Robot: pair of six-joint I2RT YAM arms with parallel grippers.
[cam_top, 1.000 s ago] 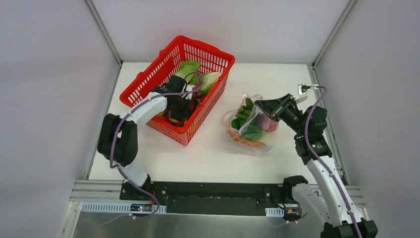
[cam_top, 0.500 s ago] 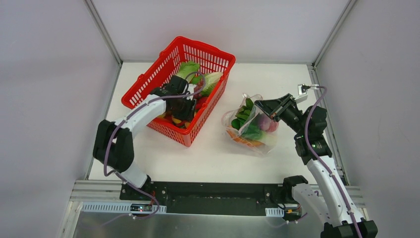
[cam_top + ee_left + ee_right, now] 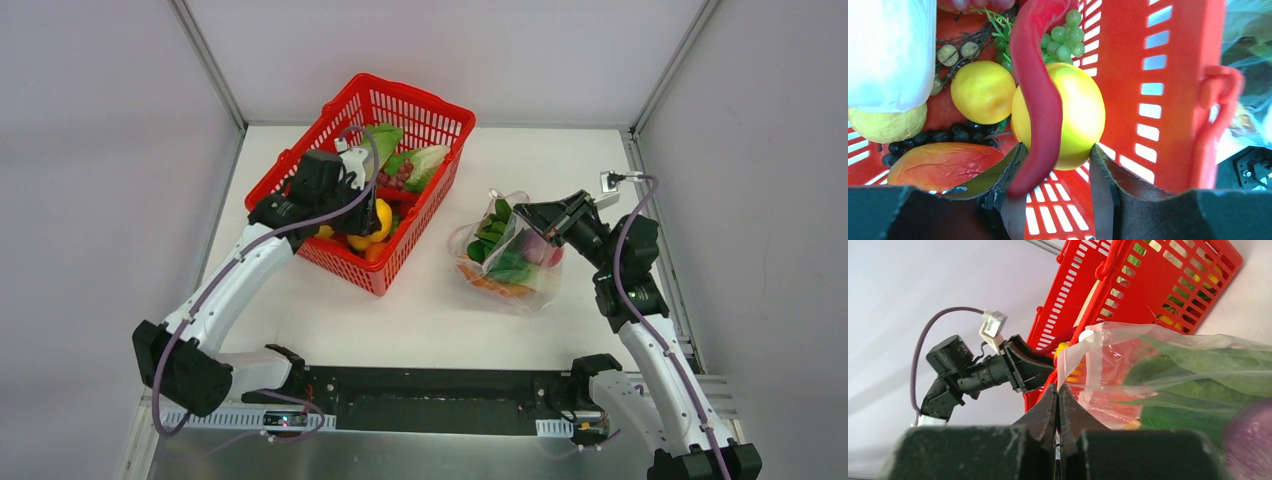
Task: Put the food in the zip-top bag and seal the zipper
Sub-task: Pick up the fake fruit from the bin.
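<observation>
Your left gripper [image 3: 1055,167] pinches lemon [image 3: 1075,115] inside red basket [image 3: 340,258], red chili [image 3: 1035,85] draped across it. Your right gripper [image 3: 1058,392] is pressed together on zip-top bag [image 3: 510,262] edge. Bag, holding greens, rests on table [image 3: 420,310] right of basket.

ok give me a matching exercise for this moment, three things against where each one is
Things:
1 yellow fruit
2 zip-top bag
3 green grapes

Places:
a pinched at its edge by the shut right pincer
b lying in the red basket
c gripped in the left pincer

Pairs: 1-c; 2-a; 3-b
</observation>
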